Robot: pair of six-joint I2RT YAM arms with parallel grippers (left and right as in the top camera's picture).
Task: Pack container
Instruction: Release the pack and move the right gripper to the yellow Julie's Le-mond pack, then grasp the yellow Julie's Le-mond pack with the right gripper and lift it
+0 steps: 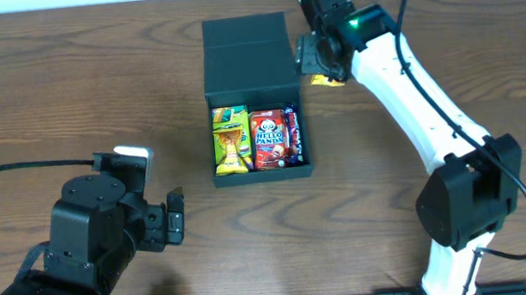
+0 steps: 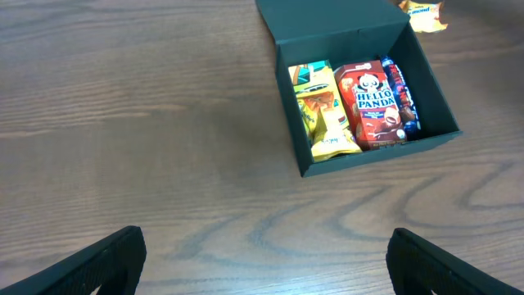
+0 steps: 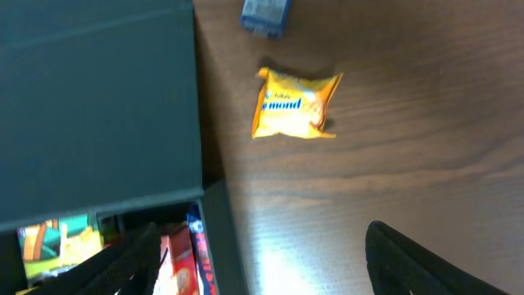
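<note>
1. Container (image 1: 246, 47) lies mid-table with its flap lid thrown back on the far side; a yellow-green packet (image 1: 229, 139), a Hello Panda box (image 1: 269, 139) and a dark bar (image 1: 293, 135) sit side by side inside, filling its width
2. The right gripper (image 3: 262, 238) hangs just right of the lid, jaws wide apart and holding nothing, with an orange packet (image 3: 296, 104) on the table below it; lifting that packet looks like the step in hand
3. To grip well, the gripper should centre over the packet and close across its puffed body rather than its crimped ends, since soft foil likely slips
4. The descent must avoid the container's right wall, which is near the packet; a knock could shift the box
5. A small blue packet (image 3: 266, 15) lies farther off, apart from the orange one, and need not be touched
6. The left gripper (image 2: 267, 238) sits near-left, well apart from the container, likewise open and empty, out of the way
</note>
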